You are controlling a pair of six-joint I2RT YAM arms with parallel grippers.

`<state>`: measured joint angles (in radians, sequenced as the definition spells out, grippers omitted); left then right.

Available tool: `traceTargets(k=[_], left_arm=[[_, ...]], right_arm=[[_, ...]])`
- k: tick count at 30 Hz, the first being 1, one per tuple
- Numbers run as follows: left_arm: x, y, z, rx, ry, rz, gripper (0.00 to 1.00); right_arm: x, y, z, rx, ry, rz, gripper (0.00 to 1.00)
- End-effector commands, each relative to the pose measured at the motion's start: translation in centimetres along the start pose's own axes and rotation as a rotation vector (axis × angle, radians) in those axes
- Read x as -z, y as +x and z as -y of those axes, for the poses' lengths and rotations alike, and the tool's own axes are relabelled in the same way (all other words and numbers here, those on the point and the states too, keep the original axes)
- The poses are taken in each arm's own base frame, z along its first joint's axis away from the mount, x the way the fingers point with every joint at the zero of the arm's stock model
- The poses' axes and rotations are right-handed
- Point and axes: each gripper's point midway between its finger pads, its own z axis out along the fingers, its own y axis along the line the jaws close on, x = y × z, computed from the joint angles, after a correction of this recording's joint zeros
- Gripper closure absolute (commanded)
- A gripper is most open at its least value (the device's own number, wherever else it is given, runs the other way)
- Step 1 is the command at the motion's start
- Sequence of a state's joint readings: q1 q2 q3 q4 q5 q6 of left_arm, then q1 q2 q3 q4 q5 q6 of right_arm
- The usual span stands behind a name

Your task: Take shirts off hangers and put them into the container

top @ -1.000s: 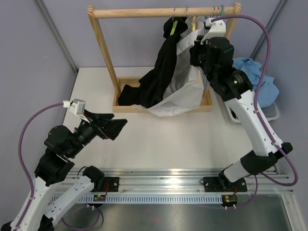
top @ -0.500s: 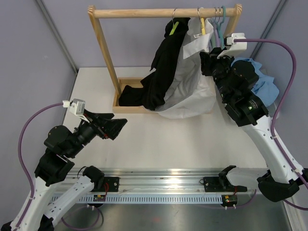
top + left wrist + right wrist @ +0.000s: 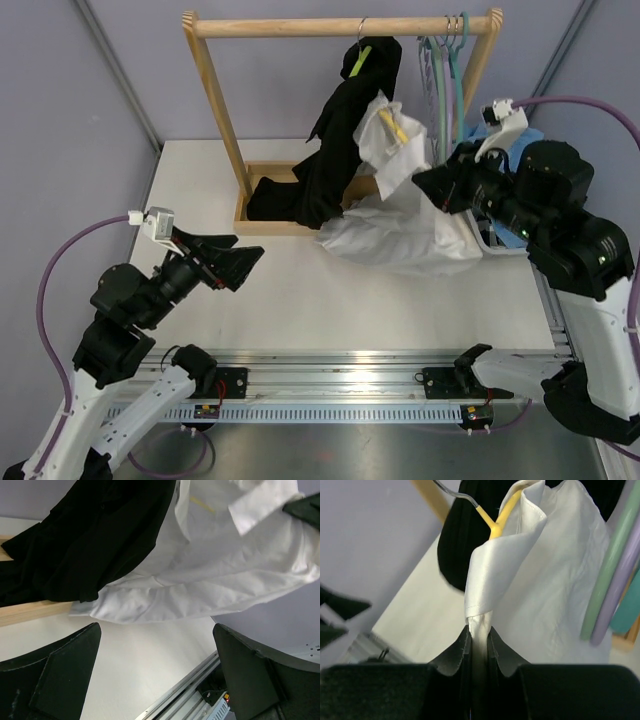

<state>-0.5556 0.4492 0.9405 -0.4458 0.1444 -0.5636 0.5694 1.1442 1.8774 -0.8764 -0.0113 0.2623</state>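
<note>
Pinching the creased, soft white shirt (image 3: 545,580) is the right gripper (image 3: 479,630); left gripper (image 3: 156,645) gapes.

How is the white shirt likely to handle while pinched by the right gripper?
Probably floppy: the white shirt sags in folds from the right gripper above the table. Likely light, since a thin pinch of cloth carries it. The yellow hanger inside the collar may snag or ride along.
</note>
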Motion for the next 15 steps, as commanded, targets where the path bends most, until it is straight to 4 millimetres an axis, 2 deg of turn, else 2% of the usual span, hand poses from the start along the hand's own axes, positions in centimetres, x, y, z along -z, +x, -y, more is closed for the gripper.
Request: traceTargets(k=[1,3,10,12,14,15], left_arm=[[-0.4,-0.8,1.6,0.011,0.087,0.037,0.01],[-0.8,-0.5,2.1,0.028,0.119,0.023,0.01],[-2.3,-1.5,4.7,0.092,0.262,0.051,0.01],[-3.0,-1.3,5.6,0.109,0.301,0.045,0.01],[-3.7,-2.2,6.8,0.115,0.345,0.089,0.01],[-3.7,-1.7,8.5,0.121,0.396,0.071,0.01]], right_arm=[[4.9,5.7,-2.2,-0.065,-0.142,-0.221,1.0],[6.4,7.2,-2.4,-0.079,-0.163,-0.282,1.0],[10.8,9.2,-5.6,-0.105,-0.387,-0.328,1.0],[10.9,9.8,-6.1,-0.112,-0.429,-0.335,1.0],[11.1,10.2,-6.8,-0.138,-0.479,-0.343,1.0],[10.5,10.9,-7.2,-0.154,-0.512,-0.36,1.0]])
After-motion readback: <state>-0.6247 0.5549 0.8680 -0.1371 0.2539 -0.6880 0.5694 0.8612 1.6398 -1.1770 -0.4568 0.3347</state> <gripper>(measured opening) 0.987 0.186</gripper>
